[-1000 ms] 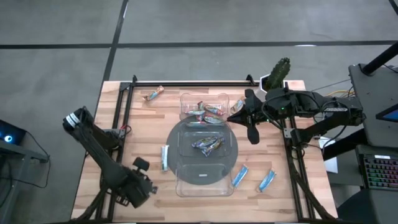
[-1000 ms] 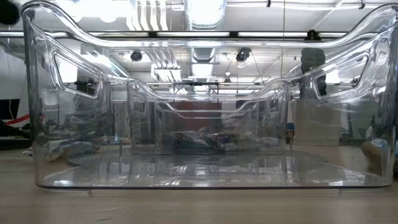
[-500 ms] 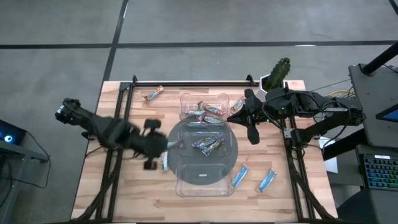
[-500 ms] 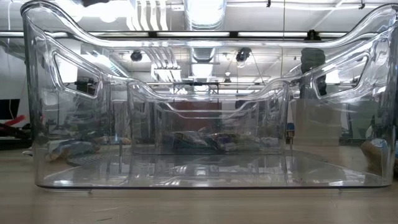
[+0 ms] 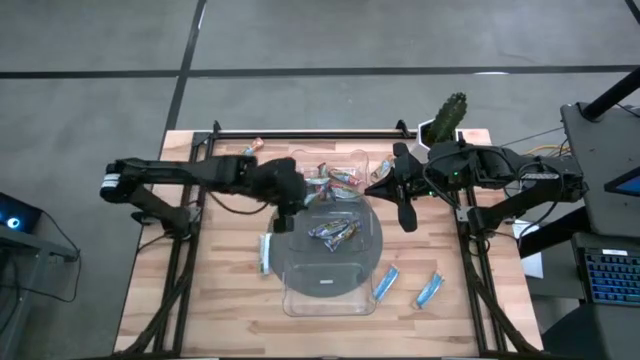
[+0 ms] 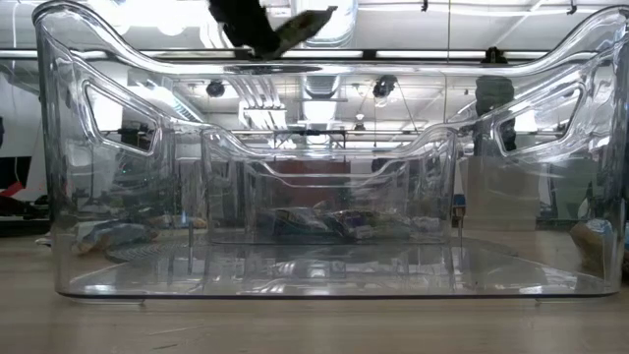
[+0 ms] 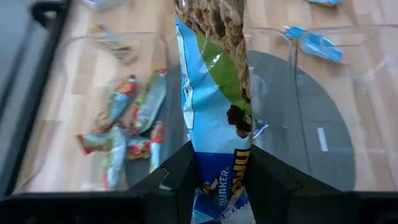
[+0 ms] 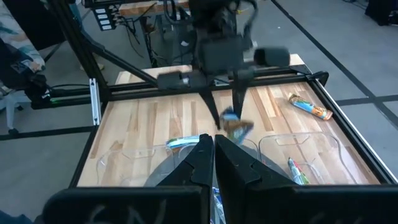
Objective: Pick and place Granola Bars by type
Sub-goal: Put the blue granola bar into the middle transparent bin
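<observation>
My left gripper [image 5: 290, 203] hangs above the left part of the clear compartment tray [image 5: 300, 300], shut on a light blue granola bar [image 7: 211, 93]. The low view shows that gripper [image 6: 257, 34] and bar [image 6: 307, 20] high above the tray's rim. Dark-wrapped bars [image 5: 335, 232] lie in the middle compartment, multicoloured ones [image 5: 332, 178] in a far one. Loose light blue bars [image 5: 265, 252] [image 5: 386, 283] [image 5: 430, 290] and an orange-brown bar [image 5: 245, 150] lie flat on the table. My right gripper [image 5: 392, 188] waits shut over the tray's far right corner. My left gripper pinches one end of the bar, the end with the printed logo [image 7: 219, 167], between its two fingers [image 7: 177, 171]. The fingers slant downward and lie along the bar, whose free end juts out past the fingertips [image 8: 235, 127]. The bar is lifted clear, above the tray.
A potted cactus [image 5: 447, 118] stands at the table's far right corner. A black frame rail [image 5: 300, 133] runs along the far edge. Another orange-brown bar [image 5: 380, 170] lies by the tray's far right compartment. Bare wood shows at the near left [image 5: 190, 300].
My left gripper has swung from the table's near left corner toward the far edge and the right, rising and rolling, to above the tray's left part. It stays shut on the light blue bar, which travelled with it. The right arm has kept still.
</observation>
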`<state>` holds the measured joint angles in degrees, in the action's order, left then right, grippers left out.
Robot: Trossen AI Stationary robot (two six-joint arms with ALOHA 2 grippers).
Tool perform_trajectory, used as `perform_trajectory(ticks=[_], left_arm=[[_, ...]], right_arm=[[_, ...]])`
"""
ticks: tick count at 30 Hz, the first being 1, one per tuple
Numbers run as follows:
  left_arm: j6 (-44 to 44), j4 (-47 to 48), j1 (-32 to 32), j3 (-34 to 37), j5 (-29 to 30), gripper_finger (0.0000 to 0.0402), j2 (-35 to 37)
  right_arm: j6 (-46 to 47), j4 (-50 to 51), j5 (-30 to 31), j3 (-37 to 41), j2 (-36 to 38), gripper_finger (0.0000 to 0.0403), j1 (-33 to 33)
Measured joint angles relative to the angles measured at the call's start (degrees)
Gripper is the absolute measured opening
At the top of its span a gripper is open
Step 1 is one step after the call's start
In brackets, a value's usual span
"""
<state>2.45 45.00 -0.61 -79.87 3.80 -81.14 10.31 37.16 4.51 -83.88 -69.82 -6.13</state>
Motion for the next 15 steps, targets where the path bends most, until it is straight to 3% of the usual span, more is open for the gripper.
perform_trajectory(ticks=[4,15], left_arm=[[1.82,0.24,-1.7,0.5,-5.67,0.0103,-3.36],[3.76,0.87,-1.74,0.41,-10.69,0.0107,-12.33]], right_arm=[[0.09,-0.02,0.02,0.0,0.0,0.0008,0.0],[0.17,-0.02,0.04,0.0,0.02,0.0008,0.0]])
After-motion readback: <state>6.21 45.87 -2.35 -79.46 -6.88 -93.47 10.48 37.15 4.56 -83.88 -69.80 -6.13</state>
